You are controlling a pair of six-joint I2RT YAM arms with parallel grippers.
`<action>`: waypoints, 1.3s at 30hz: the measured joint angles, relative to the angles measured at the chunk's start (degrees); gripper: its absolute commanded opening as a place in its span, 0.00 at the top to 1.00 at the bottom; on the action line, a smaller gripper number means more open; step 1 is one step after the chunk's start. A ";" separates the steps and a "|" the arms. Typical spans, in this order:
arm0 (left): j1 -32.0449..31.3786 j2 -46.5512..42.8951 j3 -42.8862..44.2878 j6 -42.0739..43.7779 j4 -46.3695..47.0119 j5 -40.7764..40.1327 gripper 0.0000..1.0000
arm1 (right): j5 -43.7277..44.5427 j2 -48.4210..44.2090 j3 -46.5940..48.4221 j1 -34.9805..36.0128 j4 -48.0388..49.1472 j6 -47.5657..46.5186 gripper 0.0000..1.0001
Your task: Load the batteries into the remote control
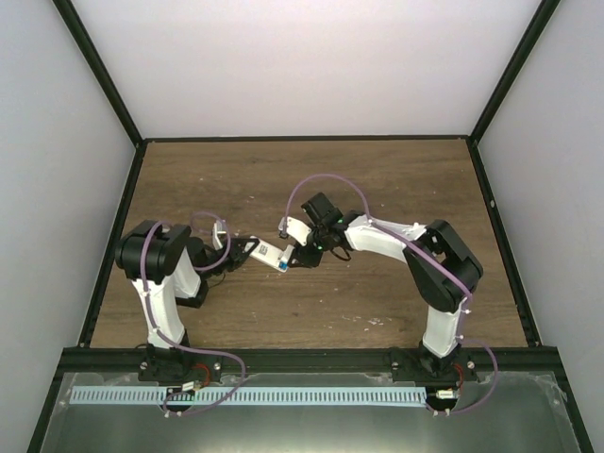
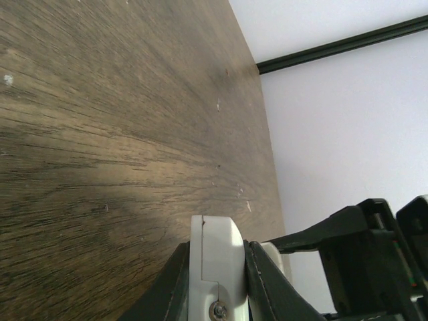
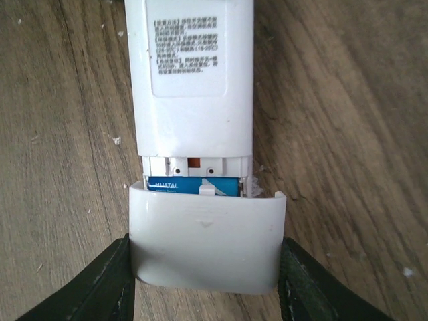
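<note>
The remote control [image 3: 192,73] lies back side up, its label showing and its battery bay open at the near end. One blue battery [image 3: 192,185] lies across the bay; a second battery is not visible. My right gripper [image 3: 204,267] is shut on the small white cover [image 3: 204,244], holding it against the open end of the bay. My left gripper [image 2: 215,251] is shut on the other end of the remote [image 2: 215,257]. From above, the remote [image 1: 267,251] spans between the left gripper [image 1: 243,253] and the right gripper [image 1: 294,259].
The brown wooden table [image 1: 377,189] is framed by black rails and white walls. The right arm's black gripper body [image 2: 374,261] shows at the right edge of the left wrist view. Small white specks dot the wood.
</note>
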 measured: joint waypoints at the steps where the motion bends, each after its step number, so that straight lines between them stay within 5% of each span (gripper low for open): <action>1: 0.02 0.15 0.00 -0.13 0.24 0.04 1.00 | 0.00 0.44 0.04 0.15 0.07 -0.17 0.57; 39: 0.15 0.52 -0.46 0.35 1.38 1.03 1.00 | 2.62 6.01 2.91 3.30 0.24 -3.93 0.53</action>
